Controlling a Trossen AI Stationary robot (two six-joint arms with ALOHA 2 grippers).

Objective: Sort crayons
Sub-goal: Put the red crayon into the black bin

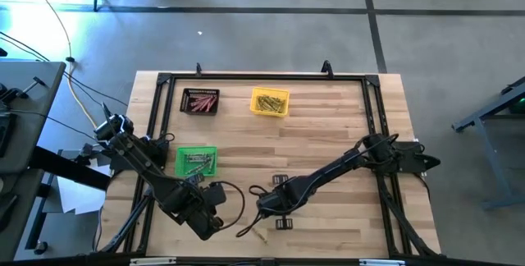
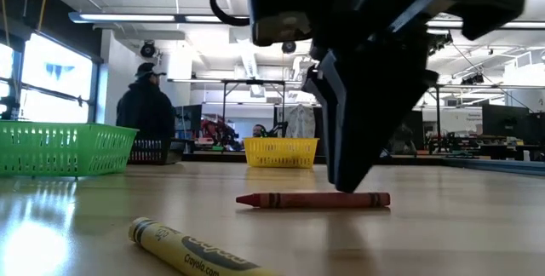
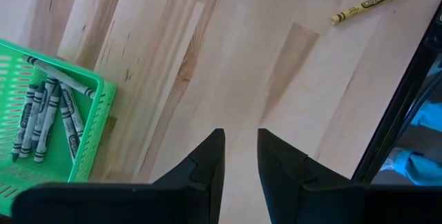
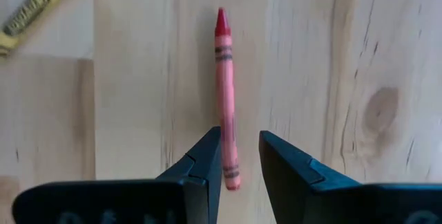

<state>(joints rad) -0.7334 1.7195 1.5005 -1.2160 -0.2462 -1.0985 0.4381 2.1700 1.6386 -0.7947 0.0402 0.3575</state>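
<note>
Sorting looks nearly finished, judging by how things lie. Grey-green wax crayons (image 3: 48, 110) fill the green plastic mesh bin (image 1: 197, 161), dark red ones sit in the black bin (image 1: 200, 102) farther back, and gold ones in the yellow bin (image 1: 270, 102) beside that.

Two strays remain on the pale wooden table (image 1: 328, 118), both toward its front edge from the green bin: a red paper-wrapped crayon (image 4: 225, 92) and, a little nearer that edge, a yellow paper-wrapped crayon (image 2: 192, 249).

Over the red crayon hangs the right gripper (image 4: 239, 156); its dark fingers are parted only narrowly and straddle the crayon's blunt end, which lies between them and close against one finger. Nothing is clamped yet, as the crayon lies flat on the wood in the low view.

Just in front of the green bin, the left gripper (image 3: 240, 155) waits above bare wood with a small gap between its fingers, holding nothing.
</note>
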